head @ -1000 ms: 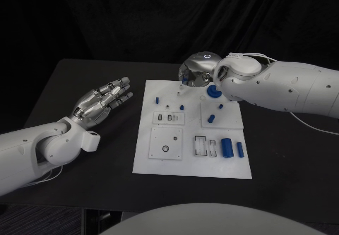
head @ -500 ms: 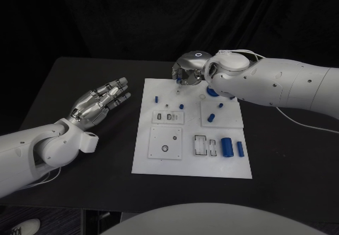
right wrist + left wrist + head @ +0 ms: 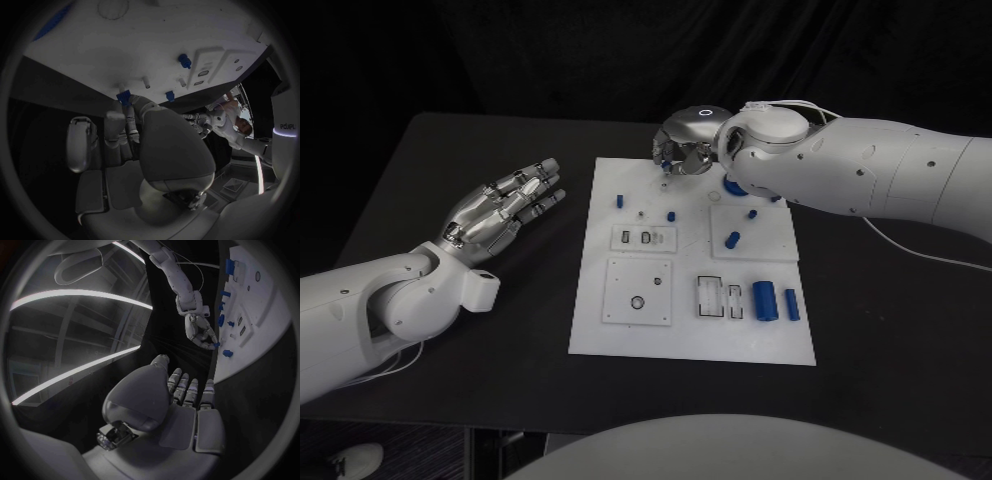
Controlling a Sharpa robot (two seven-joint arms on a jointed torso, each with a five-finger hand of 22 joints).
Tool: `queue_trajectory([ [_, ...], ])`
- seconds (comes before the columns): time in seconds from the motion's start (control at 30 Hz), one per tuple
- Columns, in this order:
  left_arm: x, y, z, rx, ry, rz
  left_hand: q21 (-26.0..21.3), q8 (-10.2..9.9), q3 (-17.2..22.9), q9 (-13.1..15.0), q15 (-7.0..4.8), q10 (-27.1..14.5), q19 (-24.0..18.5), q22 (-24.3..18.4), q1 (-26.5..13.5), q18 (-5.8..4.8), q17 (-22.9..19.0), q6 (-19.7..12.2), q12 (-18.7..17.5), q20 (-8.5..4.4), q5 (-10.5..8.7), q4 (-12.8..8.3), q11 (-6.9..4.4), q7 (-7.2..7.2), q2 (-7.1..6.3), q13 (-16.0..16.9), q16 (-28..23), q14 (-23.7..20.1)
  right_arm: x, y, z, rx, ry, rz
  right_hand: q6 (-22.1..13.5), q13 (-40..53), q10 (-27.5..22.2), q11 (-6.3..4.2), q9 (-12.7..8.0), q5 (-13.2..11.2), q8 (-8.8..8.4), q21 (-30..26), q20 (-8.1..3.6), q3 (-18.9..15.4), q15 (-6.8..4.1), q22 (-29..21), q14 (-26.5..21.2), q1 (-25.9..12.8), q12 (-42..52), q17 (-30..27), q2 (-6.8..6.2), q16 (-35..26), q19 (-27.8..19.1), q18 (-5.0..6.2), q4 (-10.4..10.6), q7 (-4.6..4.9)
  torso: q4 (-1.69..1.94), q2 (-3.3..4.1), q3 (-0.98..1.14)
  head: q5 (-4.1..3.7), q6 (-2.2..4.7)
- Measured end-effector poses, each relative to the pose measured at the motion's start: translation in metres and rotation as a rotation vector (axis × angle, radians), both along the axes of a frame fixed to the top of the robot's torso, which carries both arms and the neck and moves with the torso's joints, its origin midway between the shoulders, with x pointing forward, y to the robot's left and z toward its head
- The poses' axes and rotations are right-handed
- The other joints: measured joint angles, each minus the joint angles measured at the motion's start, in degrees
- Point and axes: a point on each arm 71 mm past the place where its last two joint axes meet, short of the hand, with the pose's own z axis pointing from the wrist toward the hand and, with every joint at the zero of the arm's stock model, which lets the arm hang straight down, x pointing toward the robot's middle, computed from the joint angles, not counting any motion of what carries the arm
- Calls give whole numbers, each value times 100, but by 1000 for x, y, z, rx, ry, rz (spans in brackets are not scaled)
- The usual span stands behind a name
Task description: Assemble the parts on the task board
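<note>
My left robot hand (image 3: 502, 207) is just hanging over the black surface (image 3: 473, 380) beside the task board (image 3: 689, 345), fingers stretched out flat and holding nothing. My right robot hand (image 3: 685, 150) is up over the board's far edge with its fingers curled down. From the right wrist view a fingertip looks like it's touching a small blue part (image 3: 124, 96) there, but whether I've actually got hold of it, can't tell. The rest of the blue parts (image 3: 763, 300) sit spread around the board, mostly the right side.
</note>
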Motion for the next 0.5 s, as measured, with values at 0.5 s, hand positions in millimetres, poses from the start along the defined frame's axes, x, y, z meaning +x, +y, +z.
queue_trajectory([
  [0.5, 1, 1, 0, 0, 0, -2, 0, 0, 24, -1, 0, 0, 0, 0, 0, 0, 0, 0, -2, 0, 0, -24, 0, 0, 0, 0, 0, 0, -1, -11, -2, -1, 7, -18, -20, -1, -20, 20, 29, 0, -24, 0, -1, 16, 20, -1, -20, 0, 0, -39, 0, -25, -41, 0, 17, 22, -5, -11, -1, 40, 0],
])
